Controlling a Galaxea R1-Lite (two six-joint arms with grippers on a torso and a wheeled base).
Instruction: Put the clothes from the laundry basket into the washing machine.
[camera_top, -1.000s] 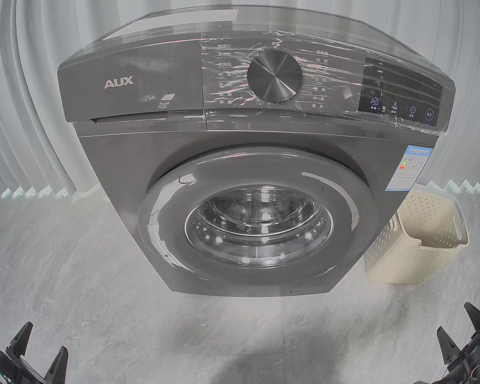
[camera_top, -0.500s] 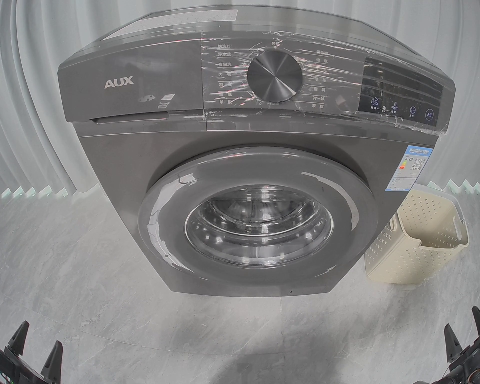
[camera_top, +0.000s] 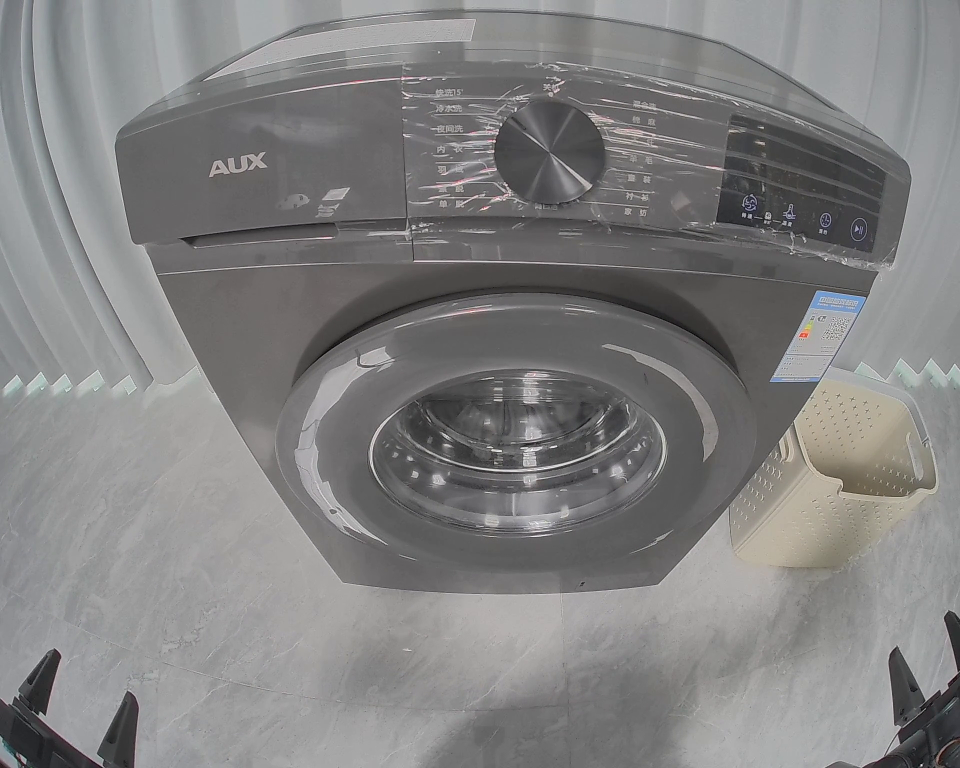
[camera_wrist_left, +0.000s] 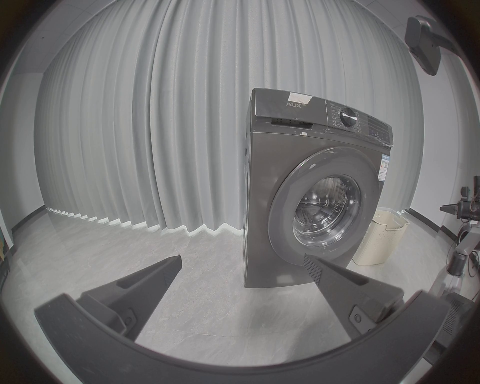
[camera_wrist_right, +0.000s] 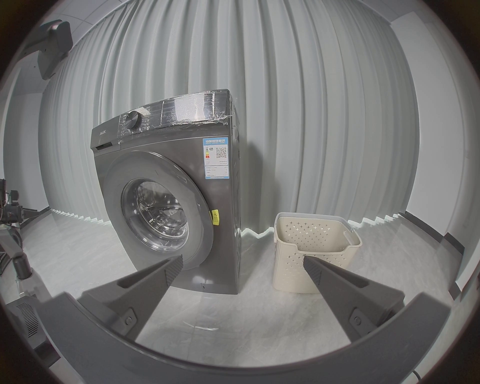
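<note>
Floor: 1 washing machine, 1 basket

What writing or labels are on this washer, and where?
Brand logo, upper left of the washing machine: maker's name, not quoted.
Print around the dial: too small.
Blue-edged label, front corner: too small.
Touch panel captions: too small.
Yellow sticker, front: unreadable.
</note>
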